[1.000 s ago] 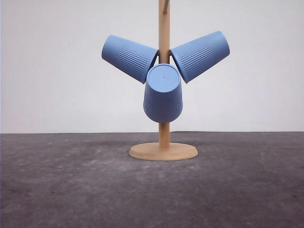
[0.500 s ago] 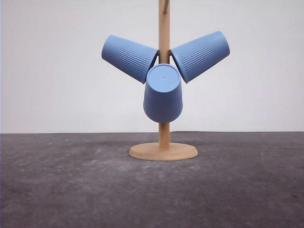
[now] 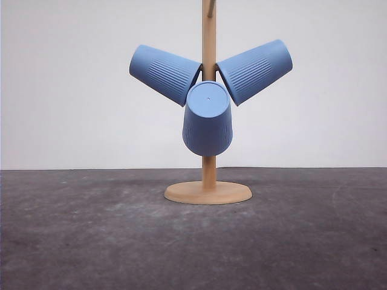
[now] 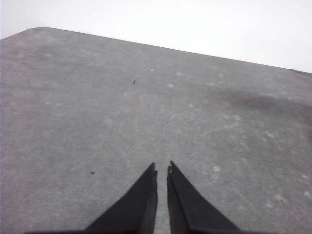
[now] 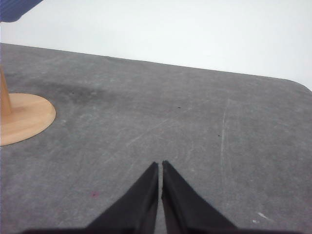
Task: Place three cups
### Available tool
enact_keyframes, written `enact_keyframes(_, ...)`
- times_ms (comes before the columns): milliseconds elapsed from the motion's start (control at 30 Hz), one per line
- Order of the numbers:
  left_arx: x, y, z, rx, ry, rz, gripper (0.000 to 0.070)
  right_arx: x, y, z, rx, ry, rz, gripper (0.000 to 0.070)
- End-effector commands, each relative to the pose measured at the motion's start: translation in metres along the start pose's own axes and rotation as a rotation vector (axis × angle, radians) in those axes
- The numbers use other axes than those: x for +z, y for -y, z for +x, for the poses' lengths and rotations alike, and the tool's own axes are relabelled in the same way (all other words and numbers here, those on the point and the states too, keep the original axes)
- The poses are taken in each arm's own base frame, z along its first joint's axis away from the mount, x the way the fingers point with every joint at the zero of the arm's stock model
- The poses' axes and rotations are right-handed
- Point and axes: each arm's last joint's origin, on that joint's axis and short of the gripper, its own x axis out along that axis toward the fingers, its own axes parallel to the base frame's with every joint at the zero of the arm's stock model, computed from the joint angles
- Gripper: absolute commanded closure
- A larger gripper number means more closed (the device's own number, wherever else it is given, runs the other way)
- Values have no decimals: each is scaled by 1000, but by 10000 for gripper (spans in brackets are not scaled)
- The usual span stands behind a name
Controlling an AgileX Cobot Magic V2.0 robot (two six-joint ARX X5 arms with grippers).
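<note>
three light-blue cups hang on a wooden stand in the middle of the table, all mouth-in toward the post. the left cup (image 3: 164, 74) tilts up and out to the left, the right cup (image 3: 254, 70) mirrors it to the right, and the front cup (image 3: 207, 119) hangs lower with its flat base turned toward me, covering part of the post. each looks slipped over a peg i can't see, which would explain why they sit angled with their bases outward rather than upright. their rims crowd close together at the post (image 3: 208, 36); i can't tell whether they touch.

the post rises from a round wooden base (image 3: 208, 193) that rests flat on the grey table (image 3: 91, 241), wide enough, i'd guess, to keep the loaded rack steady.

the left gripper (image 4: 162, 169) hovers over bare tabletop with its dark fingers pressed nearly together and nothing between them. the right gripper (image 5: 160, 165) is the same, fingers closed and empty, with the edge of the base off to one side of it. with all three cups on the rack and both grippers free of them, i'd judge the placing done.
</note>
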Motion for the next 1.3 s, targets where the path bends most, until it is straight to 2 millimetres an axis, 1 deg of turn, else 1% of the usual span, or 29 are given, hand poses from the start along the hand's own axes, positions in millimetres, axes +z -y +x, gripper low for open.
enact_keyframes(0, -5, -1, 1, 4, -17, 3, 684, 0, 0, 0, -2, 11, -1, 689)
enact_keyframes(1267, -5, -1, 1, 4, -17, 3, 685, 0, 0, 0, -2, 11, -1, 689)
